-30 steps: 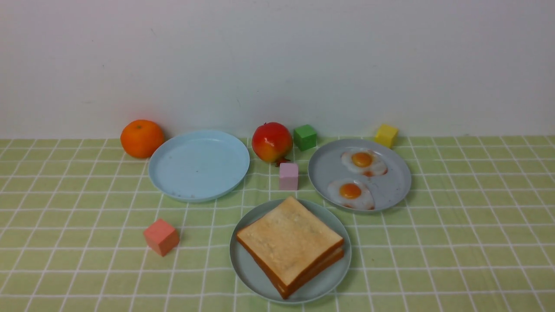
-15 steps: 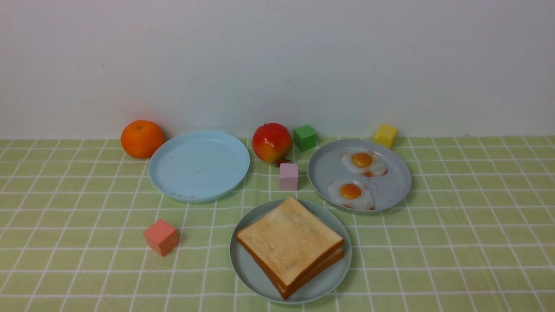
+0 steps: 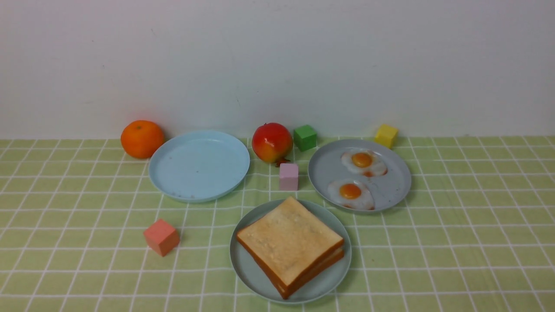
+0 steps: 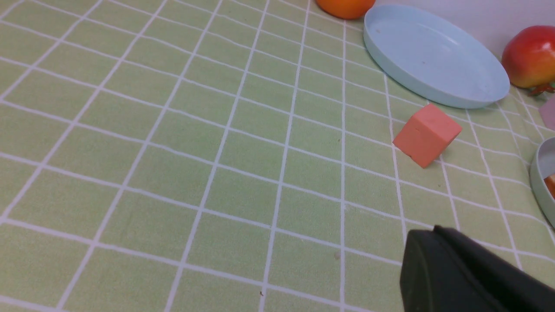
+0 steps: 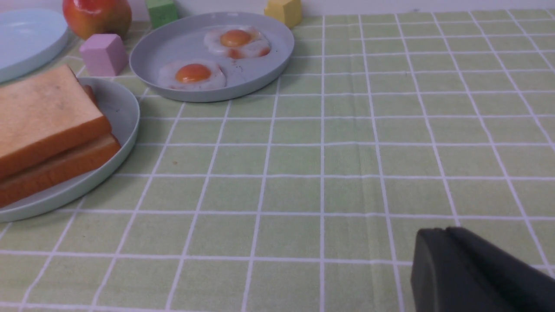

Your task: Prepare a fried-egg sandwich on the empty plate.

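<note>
On the pale teal plate (image 3: pixel 251 277) at the front centre, two golden toast slices lie stacked, the top slice (image 3: pixel 288 238) over the lower slice (image 3: pixel 323 263). What lies between them I cannot tell. The right wrist view shows the same stack (image 5: pixel 43 112) on that plate (image 5: pixel 123 112). Two fried eggs (image 3: pixel 363 161) (image 3: pixel 350 193) lie on the grey plate (image 3: pixel 390 190) behind and to the right. Neither gripper appears in the front view. My left gripper (image 4: pixel 435 229) hovers over bare cloth, its fingers pressed together and holding nothing. My right gripper (image 5: pixel 446 229) does the same, to the right of the stack.
A sky-blue plate (image 3: pixel 199 167) sits at the back left with an orange (image 3: pixel 142 138) beside it. A red fruit (image 3: pixel 272 142), green cube (image 3: pixel 305 137), yellow cube (image 3: pixel 386 135) and pink cube (image 3: pixel 288 176) stand near the plates. A salmon cube (image 3: pixel 161 237) lies front left.
</note>
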Available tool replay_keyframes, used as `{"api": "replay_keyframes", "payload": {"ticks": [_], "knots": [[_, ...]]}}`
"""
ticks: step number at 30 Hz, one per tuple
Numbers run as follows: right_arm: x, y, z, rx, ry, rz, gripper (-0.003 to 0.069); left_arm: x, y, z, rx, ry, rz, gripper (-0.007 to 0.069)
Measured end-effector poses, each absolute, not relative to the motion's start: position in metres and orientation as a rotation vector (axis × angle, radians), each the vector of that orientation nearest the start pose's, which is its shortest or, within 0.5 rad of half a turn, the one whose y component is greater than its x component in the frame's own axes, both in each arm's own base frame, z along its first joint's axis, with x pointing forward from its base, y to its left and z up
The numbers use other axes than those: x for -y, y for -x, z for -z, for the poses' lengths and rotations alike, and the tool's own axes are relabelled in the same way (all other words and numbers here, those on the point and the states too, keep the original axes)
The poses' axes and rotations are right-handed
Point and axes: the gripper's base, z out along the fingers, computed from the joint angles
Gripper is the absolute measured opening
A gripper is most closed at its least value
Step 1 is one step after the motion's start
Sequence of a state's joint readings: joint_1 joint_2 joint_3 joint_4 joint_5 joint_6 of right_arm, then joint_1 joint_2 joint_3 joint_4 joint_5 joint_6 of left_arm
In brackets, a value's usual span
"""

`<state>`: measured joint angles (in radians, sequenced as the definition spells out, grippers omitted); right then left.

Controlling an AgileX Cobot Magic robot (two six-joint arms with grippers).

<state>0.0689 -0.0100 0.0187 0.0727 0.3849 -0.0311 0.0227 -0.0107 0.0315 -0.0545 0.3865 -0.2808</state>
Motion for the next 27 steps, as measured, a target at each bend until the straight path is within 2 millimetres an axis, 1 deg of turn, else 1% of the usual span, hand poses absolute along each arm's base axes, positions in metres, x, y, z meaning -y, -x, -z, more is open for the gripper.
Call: {"api": "replay_keyframes", "payload": {"ticks": [27], "knots": [[-0.0061, -0.0519, -0.1729, -1.877, 0.047, -0.099, 0.0064, 0.0007, -0.0523, -0.1685, -1.869, 0.32, 0.23, -0.0013]]}}
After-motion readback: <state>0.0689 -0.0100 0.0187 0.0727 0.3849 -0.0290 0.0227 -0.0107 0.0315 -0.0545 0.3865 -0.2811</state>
